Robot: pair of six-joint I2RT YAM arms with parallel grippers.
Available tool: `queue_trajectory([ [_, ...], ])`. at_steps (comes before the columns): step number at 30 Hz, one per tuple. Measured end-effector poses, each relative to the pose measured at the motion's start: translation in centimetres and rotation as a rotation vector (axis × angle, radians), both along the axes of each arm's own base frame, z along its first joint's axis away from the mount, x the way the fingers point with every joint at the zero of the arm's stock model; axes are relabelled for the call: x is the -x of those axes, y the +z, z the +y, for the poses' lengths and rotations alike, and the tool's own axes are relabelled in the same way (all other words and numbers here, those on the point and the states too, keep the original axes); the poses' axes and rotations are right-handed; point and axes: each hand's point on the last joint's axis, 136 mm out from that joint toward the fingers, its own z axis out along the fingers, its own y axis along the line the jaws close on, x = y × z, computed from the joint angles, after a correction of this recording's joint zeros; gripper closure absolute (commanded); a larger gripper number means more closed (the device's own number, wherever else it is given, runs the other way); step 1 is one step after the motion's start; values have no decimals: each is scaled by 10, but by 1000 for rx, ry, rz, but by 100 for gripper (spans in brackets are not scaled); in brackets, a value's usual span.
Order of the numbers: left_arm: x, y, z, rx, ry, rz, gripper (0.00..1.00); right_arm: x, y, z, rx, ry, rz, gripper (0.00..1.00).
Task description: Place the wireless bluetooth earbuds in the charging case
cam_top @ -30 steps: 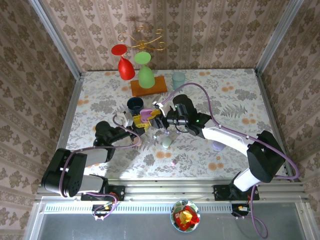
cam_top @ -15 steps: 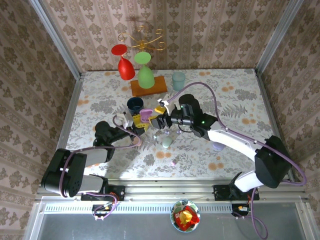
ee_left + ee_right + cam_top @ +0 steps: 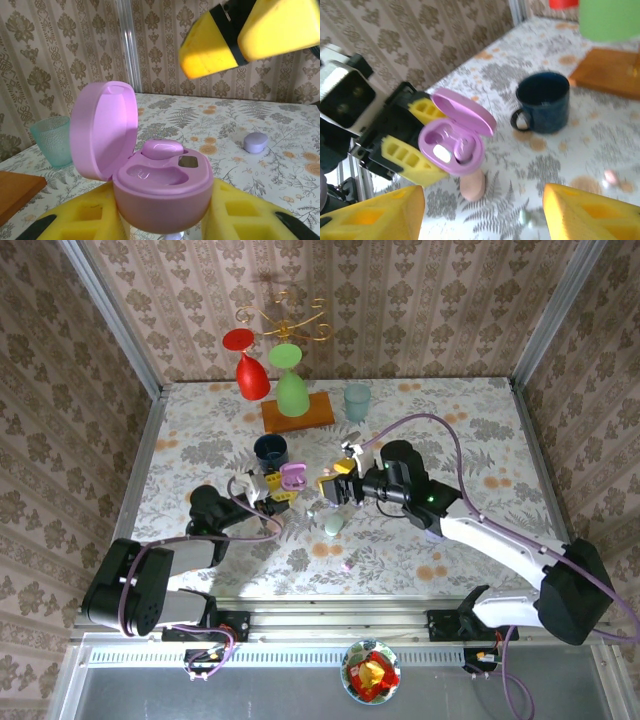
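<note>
right tool point(image 3: 337, 480) drew back, apart | left tool point(image 3: 277, 490) clamps case point(image 3: 162, 187) | bud point(image 3: 161, 149) seemingly seated

Left gripper point(image 3: 279, 490) pinched, right gripper point(image 3: 336, 478) wide

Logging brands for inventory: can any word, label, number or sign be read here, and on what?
None can be read. The open lilac charging case shows no lettering; its small dark panel is too small to tell. The dark blue mug shows no print.
</note>
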Motion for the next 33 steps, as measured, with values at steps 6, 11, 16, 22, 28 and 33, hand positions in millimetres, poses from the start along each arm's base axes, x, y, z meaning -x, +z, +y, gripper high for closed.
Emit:
queue_trajectory([
  [6,0,0,0,-6,-3,-21,74,23,-55,-23,78,-100,226,32],
  [11,0,0,0,-9,-3,-30,74,65,-108,-26,184,-96,391,33],
  [16,0,0,0,-11,-3,-35,74,100,-133,-15,275,-46,448,42],
  [22,0,0,0,-11,-3,-35,74,128,-179,-11,467,-7,489,47],
  [28,1,0,-1,-11,-8,-35,74,130,-200,-9,605,-9,471,56],
  [33,2,0,-1,-11,-13,-36,73,126,-205,-11,641,-22,456,63],
])
